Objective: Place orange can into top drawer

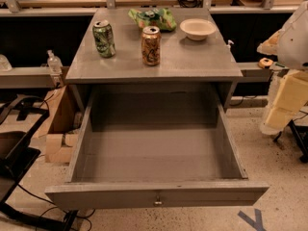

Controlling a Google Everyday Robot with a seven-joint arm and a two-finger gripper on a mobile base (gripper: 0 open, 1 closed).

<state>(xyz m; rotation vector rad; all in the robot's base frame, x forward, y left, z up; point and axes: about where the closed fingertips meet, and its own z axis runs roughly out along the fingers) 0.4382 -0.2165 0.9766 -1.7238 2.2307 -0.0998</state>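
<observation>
- The orange can (150, 45) stands upright on the cabinet top (192, 57), near the green-and-white can (104, 38).
- The top drawer (154, 194) is pulled open.
- The gripper (285, 102) is at the right edge; its opening I cannot tell.

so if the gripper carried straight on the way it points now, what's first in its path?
Probably the speckled floor. The gripper hangs at the right edge, seemingly pointing down, right of the open top drawer and far from the orange can. Depth is unclear, so this is a rough call.
</observation>
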